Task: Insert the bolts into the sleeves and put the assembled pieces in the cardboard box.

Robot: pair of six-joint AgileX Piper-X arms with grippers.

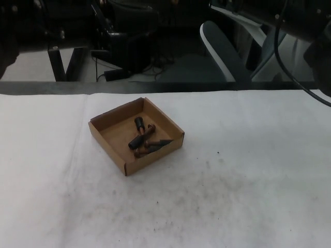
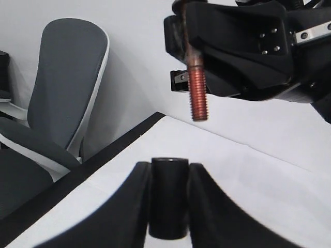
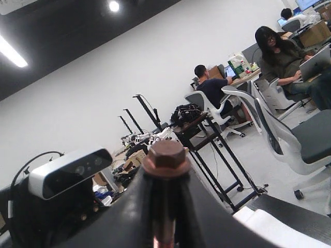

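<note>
Two parts are gripped: the left gripper (image 2: 169, 173) fingers clamp a black sleeve (image 2: 168, 206); the right gripper (image 3: 166, 188) fingers clamp a copper bolt (image 2: 197, 88), near the sleeve but not touching it.

One cardboard box (image 1: 155, 155) stands on the one bench (image 1: 248, 181). In it lie assembled pieces (image 1: 140, 139), dark sleeves with copper-coloured bolts through them. Four can be made out, but they overlap in a small heap, so the count is not certain. Away from the box there is one single sleeve (image 2: 168, 201), black, held in the left gripper (image 2: 169, 168). There is also one single bolt (image 2: 196, 88), copper-coloured, held in the right gripper (image 3: 166, 186). There are two grippers, each carrying one part.
</note>
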